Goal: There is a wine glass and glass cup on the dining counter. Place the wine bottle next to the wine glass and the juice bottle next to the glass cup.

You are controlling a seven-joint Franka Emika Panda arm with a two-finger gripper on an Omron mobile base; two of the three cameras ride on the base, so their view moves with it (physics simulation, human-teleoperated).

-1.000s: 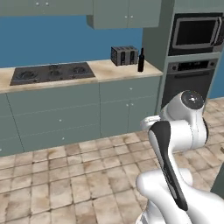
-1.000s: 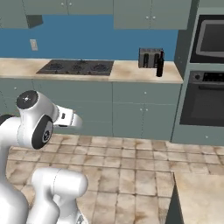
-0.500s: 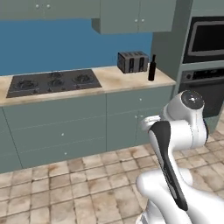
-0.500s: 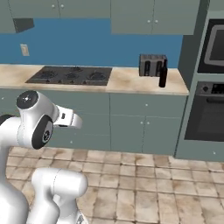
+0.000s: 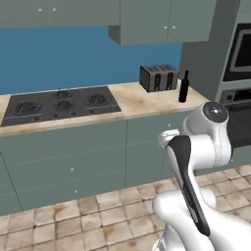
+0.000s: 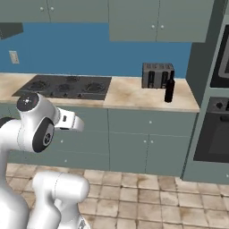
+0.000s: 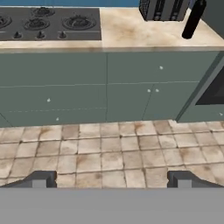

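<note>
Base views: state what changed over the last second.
The base drove nearer the hob counter, so the whole scene shifted and grew; nothing on it moved. The wine bottle stays upright beside the toaster. The gripper stays open and empty.

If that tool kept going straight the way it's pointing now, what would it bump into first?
Probably the tan tiled floor in front of the grey-green cabinets. The open tool looks forward and down at bare tiles; depth is hard to judge, so it might reach the cabinet fronts instead.

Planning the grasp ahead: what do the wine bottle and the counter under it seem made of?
Wine bottle: likely dark glass, near-black and smooth, though no clear shine shows at this range. Counter: looks like polished stone, beige with mottled marbling; it could also be laminate.
</note>
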